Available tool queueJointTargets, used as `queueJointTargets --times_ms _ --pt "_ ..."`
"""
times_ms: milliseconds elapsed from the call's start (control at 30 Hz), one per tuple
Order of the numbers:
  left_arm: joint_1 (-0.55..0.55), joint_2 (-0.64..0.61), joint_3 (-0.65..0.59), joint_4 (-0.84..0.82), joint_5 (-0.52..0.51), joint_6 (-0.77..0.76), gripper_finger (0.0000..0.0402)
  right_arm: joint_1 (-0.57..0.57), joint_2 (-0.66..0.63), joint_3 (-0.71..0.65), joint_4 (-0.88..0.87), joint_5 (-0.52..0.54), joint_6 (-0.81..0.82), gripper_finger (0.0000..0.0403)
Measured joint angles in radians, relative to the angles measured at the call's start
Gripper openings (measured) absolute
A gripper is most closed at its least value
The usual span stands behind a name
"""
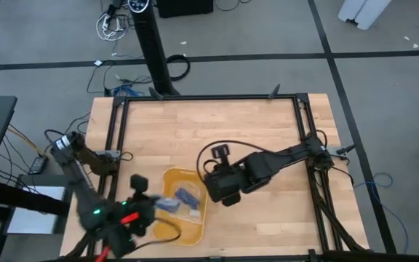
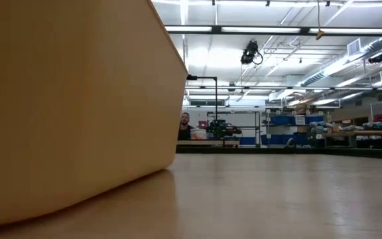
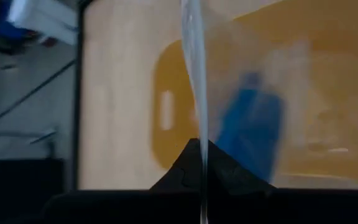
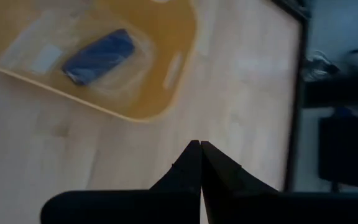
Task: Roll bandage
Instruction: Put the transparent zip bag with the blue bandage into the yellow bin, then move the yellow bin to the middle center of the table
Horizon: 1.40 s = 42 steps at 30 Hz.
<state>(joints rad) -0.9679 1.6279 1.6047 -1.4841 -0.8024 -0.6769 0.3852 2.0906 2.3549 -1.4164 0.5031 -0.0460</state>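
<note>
A yellow tray [image 1: 195,234] stands near the table's front edge, left of the middle; its wall fills the low view's left [image 2: 78,99]. In it lies a clear plastic bag [image 1: 169,206] through which the blue bandage [image 1: 188,195] [image 4: 98,56] [image 3: 250,124] shows. My left gripper [image 1: 152,207] [image 3: 201,155] is at the tray's left side, shut on the bag. My right gripper [image 1: 215,193] [image 4: 200,146] hangs shut with nothing between its fingers, just right of the tray and above the table. My left gripper pinches the clear bag's edge [image 3: 197,118] between its two shut fingers, coming from the table's left and slanting down. The plastic runs edge-on away from the fingertips over the tray. One layer or several, I cannot tell.
A black rail frame [image 1: 209,98] runs round the wooden table top. Bare wood [image 1: 268,131] lies behind and to the right of the tray. A person [image 2: 184,126] shows far off in the room beyond the table.
</note>
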Motion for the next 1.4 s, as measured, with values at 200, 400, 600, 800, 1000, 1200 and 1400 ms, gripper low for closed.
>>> queueJointTargets --times_ms 200,400,600,800,1000,1200,1400 --pt "0.157 0.000 -0.100 0.034 -0.056 0.142 0.0000 0.041 -0.076 -0.071 -0.038 0.080 0.081 0.0000" --pt "0.286 -0.001 -0.170 0.189 -0.094 0.294 0.0000 0.059 -0.113 -0.186 -0.037 0.106 0.132 0.0000" --pt "0.320 0.000 -0.260 0.383 0.031 0.385 0.0000 0.066 -0.162 -0.321 -0.017 0.110 0.197 0.0000" --pt "0.320 0.004 -0.343 0.533 0.252 0.329 0.0013 0.083 -0.229 -0.459 0.060 0.105 0.241 0.0000" --pt "0.304 0.004 -0.351 0.655 0.399 0.325 0.0056 0.093 -0.278 -0.562 0.153 0.090 0.276 0.0011" --pt "0.289 0.003 -0.310 0.675 0.488 0.263 0.0119 0.093 -0.289 -0.611 0.202 0.051 0.285 0.0036" --pt "0.265 0.003 -0.282 0.678 0.512 0.200 0.0178 0.093 -0.289 -0.658 0.305 -0.056 0.275 0.0068"
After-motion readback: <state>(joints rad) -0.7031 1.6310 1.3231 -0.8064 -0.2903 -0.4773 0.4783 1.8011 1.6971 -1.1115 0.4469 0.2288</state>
